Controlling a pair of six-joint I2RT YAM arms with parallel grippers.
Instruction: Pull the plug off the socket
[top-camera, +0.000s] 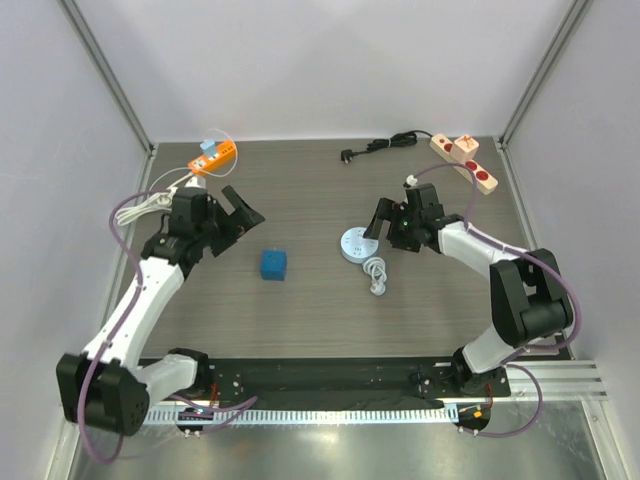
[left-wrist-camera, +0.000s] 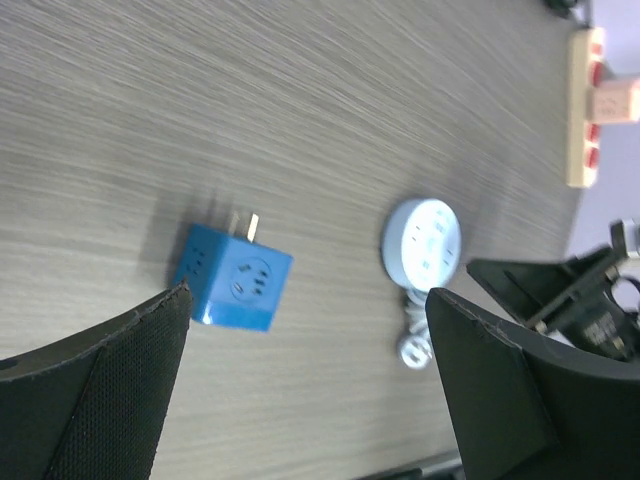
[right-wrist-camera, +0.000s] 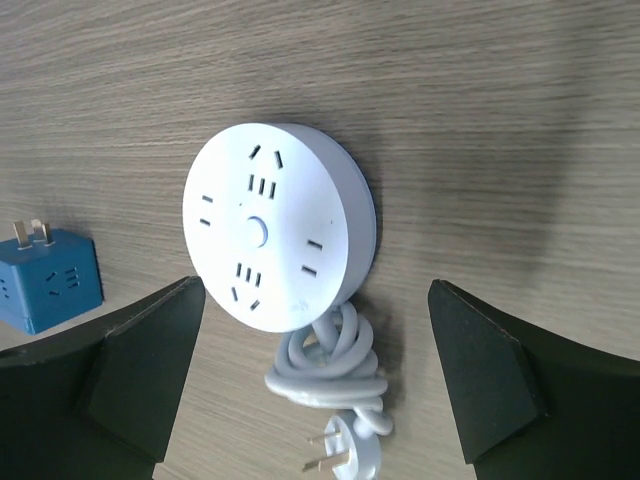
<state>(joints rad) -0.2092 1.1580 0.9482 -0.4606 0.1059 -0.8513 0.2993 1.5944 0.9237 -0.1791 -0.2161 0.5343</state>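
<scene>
A blue cube plug adapter (top-camera: 273, 265) lies loose on the table, its two prongs bare in the left wrist view (left-wrist-camera: 232, 280). A white round socket (top-camera: 354, 244) lies flat to its right with nothing plugged in; it also shows in the right wrist view (right-wrist-camera: 265, 225). Its coiled white cord (right-wrist-camera: 330, 370) ends in a bare plug (right-wrist-camera: 345, 455). My left gripper (top-camera: 245, 228) is open and empty, left of and apart from the cube (left-wrist-camera: 308, 300). My right gripper (top-camera: 383, 228) is open and empty just right of the round socket (right-wrist-camera: 315, 290).
A beige power strip (top-camera: 465, 160) with red sockets and a small plug in it lies at the back right. A black cord (top-camera: 385, 145) lies beside it. An orange power strip (top-camera: 213, 158) with a white cord lies at the back left. Walls enclose the table.
</scene>
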